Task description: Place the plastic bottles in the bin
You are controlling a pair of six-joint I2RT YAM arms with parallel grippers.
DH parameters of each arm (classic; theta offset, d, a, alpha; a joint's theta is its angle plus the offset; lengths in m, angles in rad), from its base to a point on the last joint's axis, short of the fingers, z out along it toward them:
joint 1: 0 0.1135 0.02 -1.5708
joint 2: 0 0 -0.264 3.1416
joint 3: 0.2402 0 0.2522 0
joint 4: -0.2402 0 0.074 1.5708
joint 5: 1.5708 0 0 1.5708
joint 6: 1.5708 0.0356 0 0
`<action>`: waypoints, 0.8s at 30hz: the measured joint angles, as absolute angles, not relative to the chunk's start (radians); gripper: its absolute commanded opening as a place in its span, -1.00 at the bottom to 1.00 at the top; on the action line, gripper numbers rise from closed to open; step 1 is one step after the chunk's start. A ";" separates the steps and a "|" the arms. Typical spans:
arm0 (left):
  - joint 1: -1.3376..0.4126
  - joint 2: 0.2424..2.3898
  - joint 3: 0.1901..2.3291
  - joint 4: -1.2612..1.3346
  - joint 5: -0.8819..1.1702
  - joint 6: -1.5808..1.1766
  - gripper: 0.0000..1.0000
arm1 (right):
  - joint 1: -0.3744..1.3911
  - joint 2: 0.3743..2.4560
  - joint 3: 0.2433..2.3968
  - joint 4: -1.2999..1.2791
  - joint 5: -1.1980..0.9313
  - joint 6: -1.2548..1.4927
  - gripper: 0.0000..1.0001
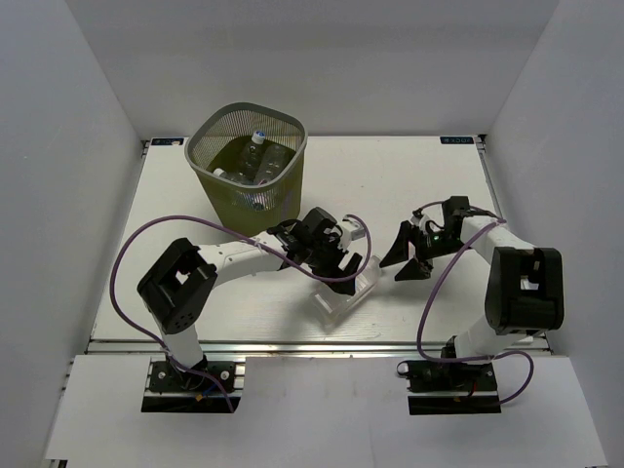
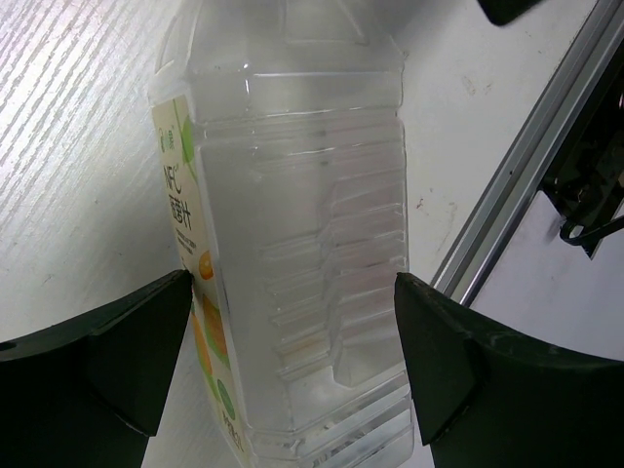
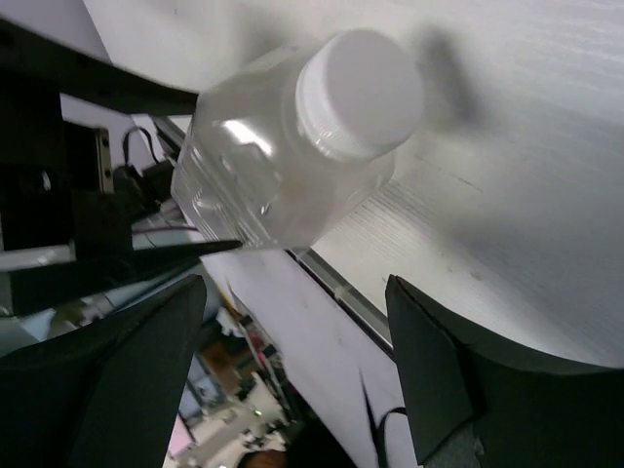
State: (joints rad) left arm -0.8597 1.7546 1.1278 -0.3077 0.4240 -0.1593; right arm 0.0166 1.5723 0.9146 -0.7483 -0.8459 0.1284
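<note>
A large clear square-sided ribbed bottle (image 1: 343, 290) with a white cap is held up off the table. My left gripper (image 1: 337, 259) holds it around its middle. In the left wrist view the bottle (image 2: 292, 175) fills the gap of the gripper (image 2: 292, 292), with a finger against each side wall. My right gripper (image 1: 409, 257) is open and empty, just right of the bottle's cap end. The right wrist view shows the cap and shoulder (image 3: 292, 146) ahead of the gripper (image 3: 297, 292). The olive mesh bin (image 1: 210, 132) stands at the back left with several bottles (image 1: 255, 161) inside.
The table's metal front rail (image 1: 322, 343) runs close in front of the bottle and also shows in the left wrist view (image 2: 507, 195). White walls enclose the table on three sides. Purple cables loop from both arms over the table.
</note>
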 measured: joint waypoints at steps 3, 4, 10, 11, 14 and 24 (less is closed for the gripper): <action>-0.860 1.754 1.126 -0.305 0.425 -0.166 0.87 | 0.001 1.593 0.913 -0.696 -0.847 0.210 0.60; -0.860 1.754 1.126 -0.305 0.425 -0.168 0.87 | -0.004 1.598 0.912 -0.673 -0.846 0.235 0.60; -0.862 1.754 1.126 -0.305 0.425 -0.177 0.87 | -0.009 1.612 0.892 -0.519 -0.817 0.392 0.57; -0.863 1.754 1.126 -0.305 0.425 -0.177 0.87 | -0.009 1.623 0.889 -0.499 -0.811 0.413 0.57; -0.865 1.754 1.126 -0.305 0.426 -0.180 0.87 | -0.009 1.674 0.887 -0.459 -0.801 0.452 0.55; -0.867 1.762 1.134 -0.306 0.434 -0.184 0.87 | -0.005 1.732 0.865 -0.358 -0.789 0.543 0.30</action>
State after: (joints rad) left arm -0.8669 1.7622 1.1339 -0.3058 0.4335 -0.1837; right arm -0.0051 1.7325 0.8654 -0.3576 -0.7887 0.5434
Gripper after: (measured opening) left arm 0.933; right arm 0.665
